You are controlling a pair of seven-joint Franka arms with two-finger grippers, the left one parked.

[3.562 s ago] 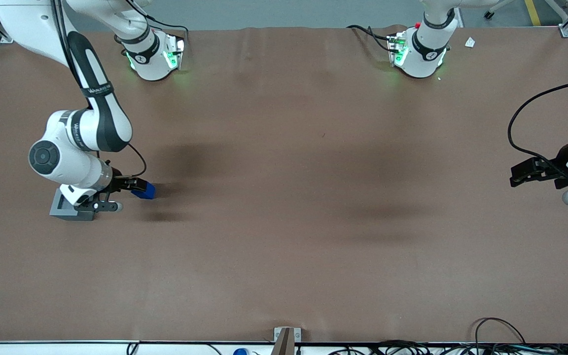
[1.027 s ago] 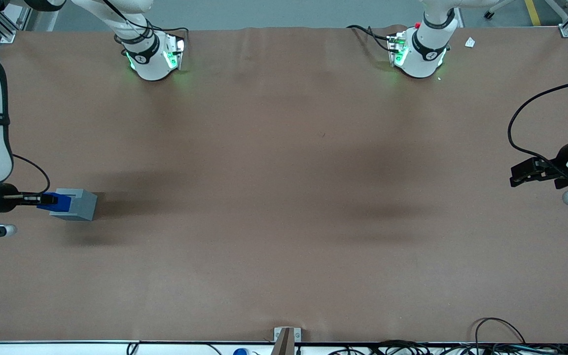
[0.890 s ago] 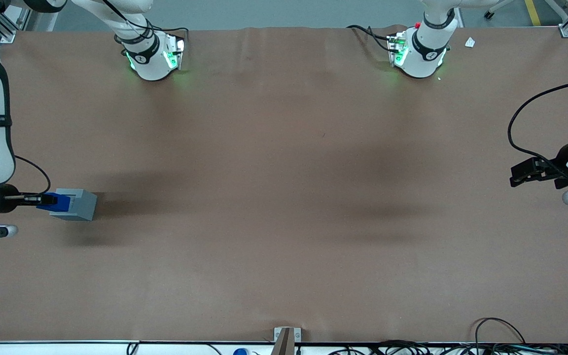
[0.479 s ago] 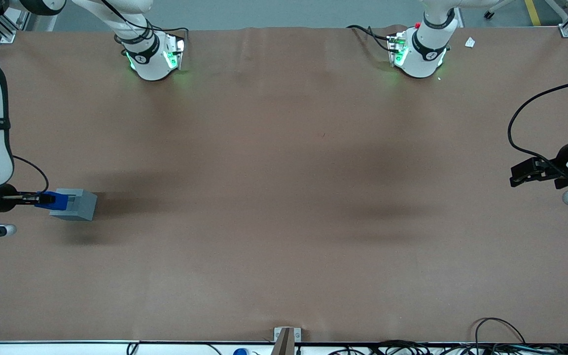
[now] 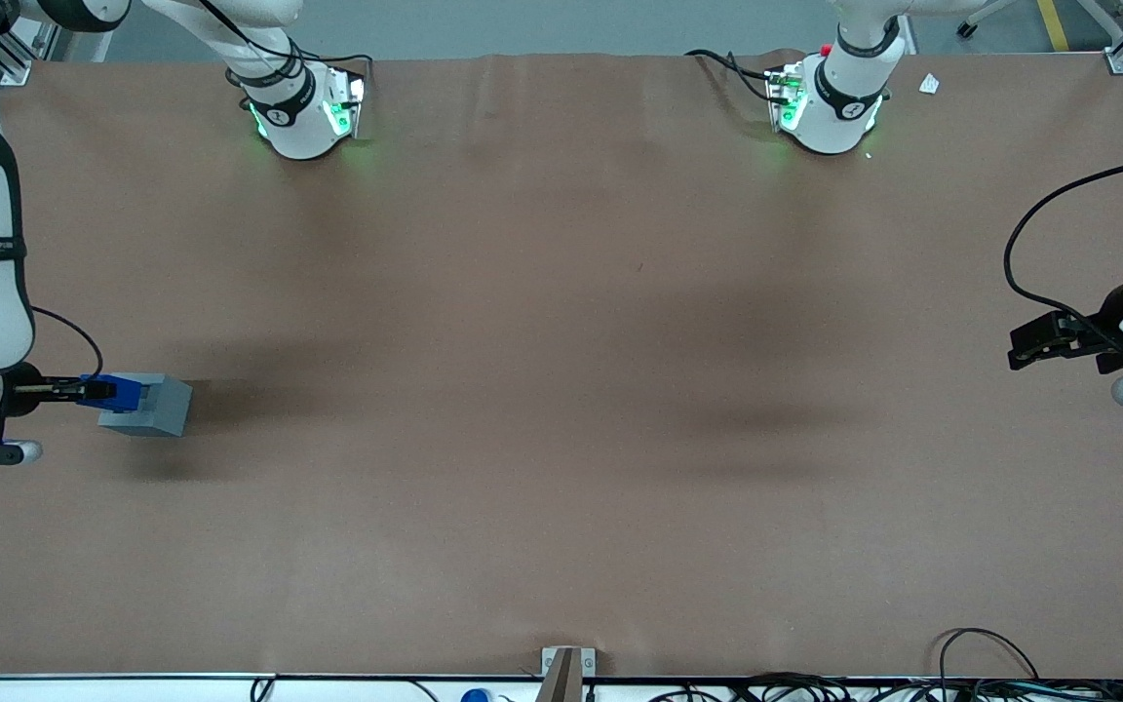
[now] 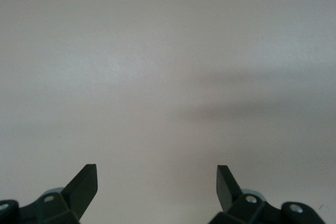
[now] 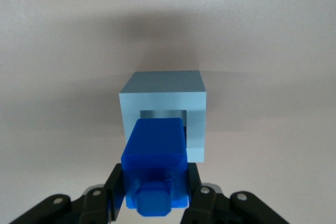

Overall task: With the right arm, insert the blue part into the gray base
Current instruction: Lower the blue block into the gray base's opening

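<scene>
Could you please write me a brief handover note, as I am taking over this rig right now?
Gripper: the right arm's black two-finger gripper is shut on the small bright blue plastic block, at the working arm's end of the brown table.
Things: the light gray cube-like base lies on the table, its square socket facing the gripper. The blue block's leading end is at the socket mouth; most of it is outside.
Done: block picked up and lined up with the socket.
Left: push the block fully in, open the gripper, withdraw the arm.
</scene>
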